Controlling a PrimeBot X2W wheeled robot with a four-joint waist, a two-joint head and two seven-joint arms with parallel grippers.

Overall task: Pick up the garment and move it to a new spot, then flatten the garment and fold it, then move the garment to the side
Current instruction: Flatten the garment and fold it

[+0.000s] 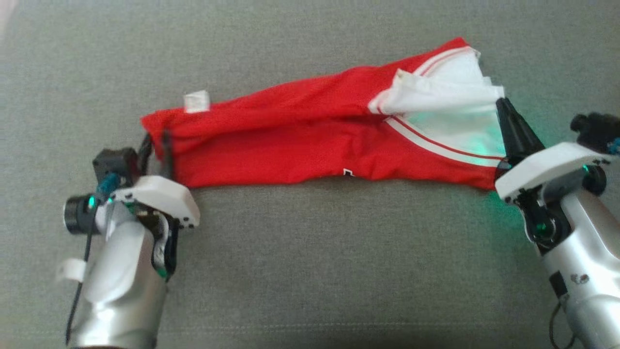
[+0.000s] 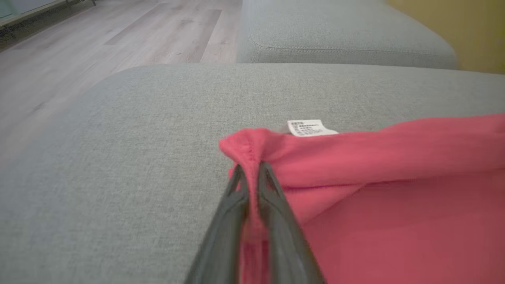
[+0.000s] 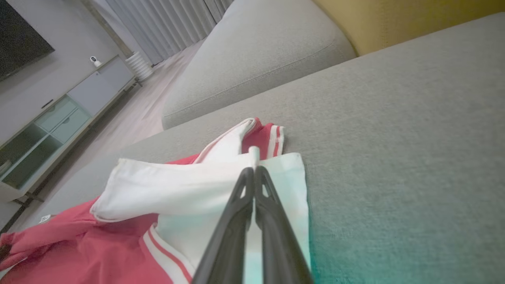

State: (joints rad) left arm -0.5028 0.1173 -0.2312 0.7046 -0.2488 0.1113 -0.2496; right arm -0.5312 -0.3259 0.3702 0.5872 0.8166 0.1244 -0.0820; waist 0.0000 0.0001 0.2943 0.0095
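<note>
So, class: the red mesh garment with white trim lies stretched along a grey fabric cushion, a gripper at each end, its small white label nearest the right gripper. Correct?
Not quite: the small white label lies nearest the left gripper, as the head view shows; the rest holds.

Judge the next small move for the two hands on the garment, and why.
Probably open the left hand and let go: the garment already lies stretched along the sofa cushion, with the right hand pinching its white end.
</note>
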